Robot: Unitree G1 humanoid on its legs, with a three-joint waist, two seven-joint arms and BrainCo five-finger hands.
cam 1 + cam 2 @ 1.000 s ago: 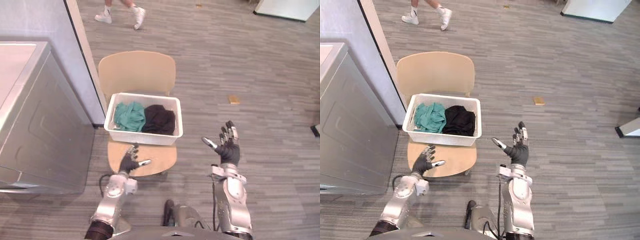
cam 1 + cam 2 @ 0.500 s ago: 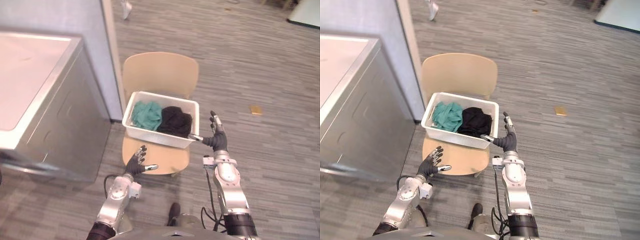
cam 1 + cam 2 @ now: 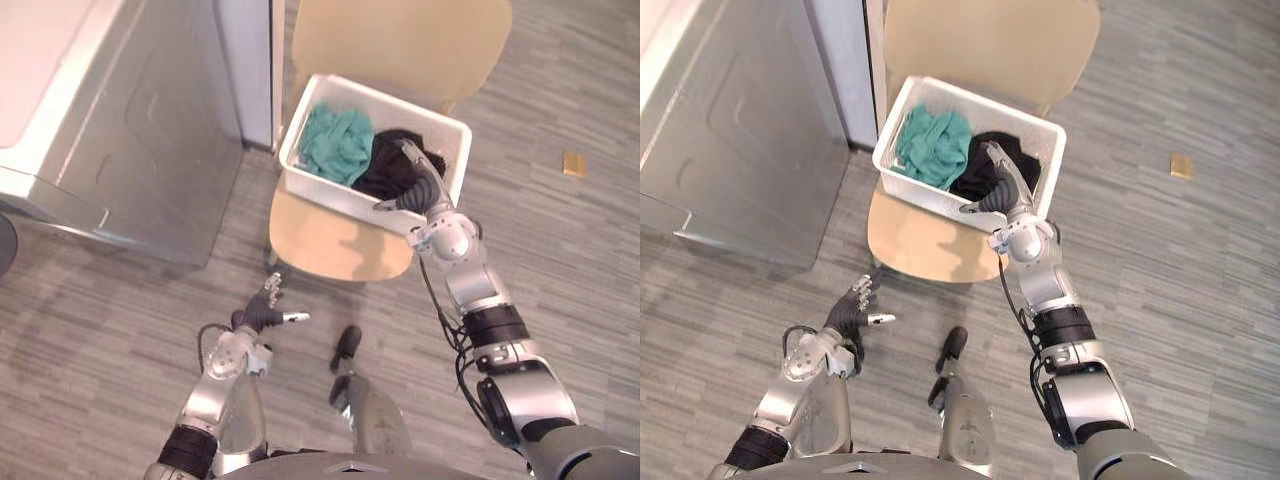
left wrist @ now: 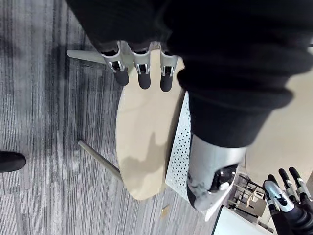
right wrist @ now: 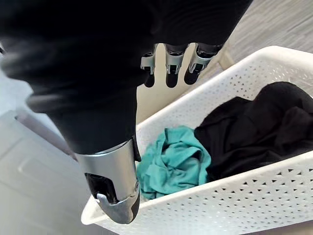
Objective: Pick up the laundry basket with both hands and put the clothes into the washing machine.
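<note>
The white perforated plastic laundry basket (image 3: 335,195) sits on the seat of the light wooden chair (image 3: 330,242), with a crumpled teal garment (image 3: 335,145) in its left half and a black garment (image 3: 388,168) in its right. The right hand (image 3: 425,190) hovers over the basket's near right corner, fingers straight above the black garment, thumb out over the near wall, grasping nothing. The left hand (image 3: 258,317) hangs released, fingers loose, nearer than the chair and well apart from the basket. The grey metal washing machine (image 3: 120,130) stands to the left.
</note>
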